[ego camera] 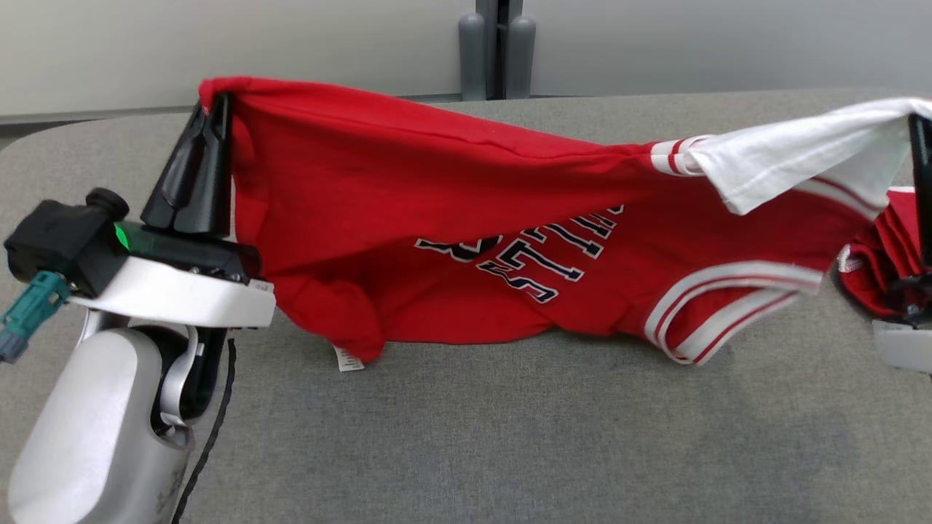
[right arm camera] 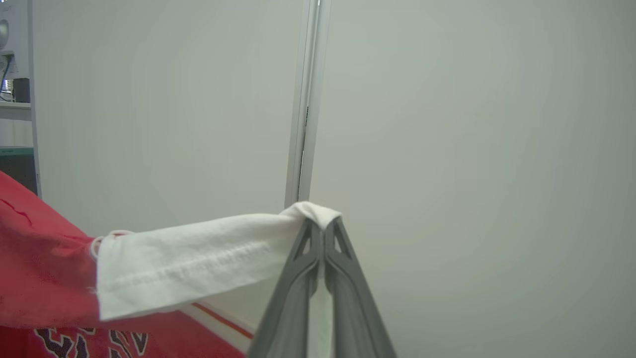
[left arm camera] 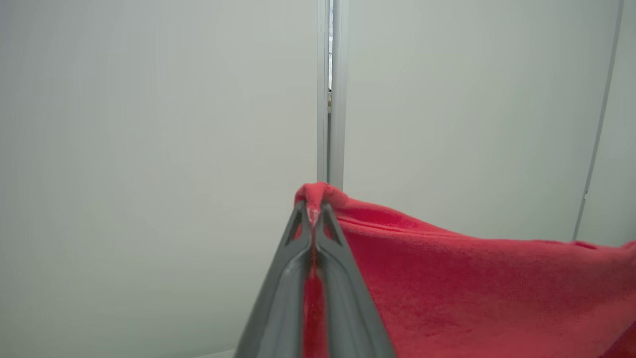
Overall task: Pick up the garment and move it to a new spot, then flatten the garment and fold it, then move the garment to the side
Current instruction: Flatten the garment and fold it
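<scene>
Head view: left claw (ego camera: 213, 102), tilted upward, pinches the red garment (ego camera: 408, 189); right claw (ego camera: 919, 122), seemingly upright, grips its white sleeve (ego camera: 801, 156).

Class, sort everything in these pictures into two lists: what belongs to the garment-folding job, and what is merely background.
Job: red jersey; left tool and right tool, both shut on the jersey; grey table beneath it.

Background: pale wall; grey post; shelf.
</scene>
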### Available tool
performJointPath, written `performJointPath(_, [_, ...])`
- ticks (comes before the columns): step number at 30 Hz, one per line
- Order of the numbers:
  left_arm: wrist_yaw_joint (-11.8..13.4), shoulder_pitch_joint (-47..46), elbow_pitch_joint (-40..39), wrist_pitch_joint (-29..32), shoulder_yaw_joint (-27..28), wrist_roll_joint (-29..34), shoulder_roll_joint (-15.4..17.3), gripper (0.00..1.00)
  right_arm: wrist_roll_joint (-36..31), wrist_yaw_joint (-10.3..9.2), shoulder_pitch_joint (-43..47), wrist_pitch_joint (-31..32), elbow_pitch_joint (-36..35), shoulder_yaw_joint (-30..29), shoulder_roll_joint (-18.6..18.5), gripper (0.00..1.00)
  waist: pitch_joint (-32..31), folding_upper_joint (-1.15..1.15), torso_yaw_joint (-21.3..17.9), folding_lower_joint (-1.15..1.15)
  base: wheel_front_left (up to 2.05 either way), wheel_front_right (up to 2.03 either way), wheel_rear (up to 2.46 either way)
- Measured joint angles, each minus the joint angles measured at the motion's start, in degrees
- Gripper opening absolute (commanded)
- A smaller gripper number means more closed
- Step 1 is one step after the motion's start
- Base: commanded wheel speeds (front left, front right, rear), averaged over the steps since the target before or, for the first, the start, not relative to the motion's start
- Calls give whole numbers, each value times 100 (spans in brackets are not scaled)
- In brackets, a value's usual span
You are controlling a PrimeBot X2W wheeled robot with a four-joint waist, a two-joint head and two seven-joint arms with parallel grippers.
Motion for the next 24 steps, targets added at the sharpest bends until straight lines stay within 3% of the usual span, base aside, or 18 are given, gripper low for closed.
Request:
performJointPath(8, [143,-525,-454,525,120,11,171,0,-2,0,-641,244,-178,10,-43,0,-618,0,4,0,0,0,0])
performJointPath(15, [176,-650,-356,712,144,-108,216,0,213,0,-965,327,69,130,-25,0,-856,0,-6,0,0,0,0])
performJointPath(20, [22,-1063,23,581,74,-192,60,0,367,0,-1457,320,378,134,-35,0,-656,0,27,0,0,0,0])
performJointPath(24, [-144,-1848,682,378,75,-258,-94,0,482,0,-2376,299,848,280,-125,0,-354,0,62,0,0,0,0])
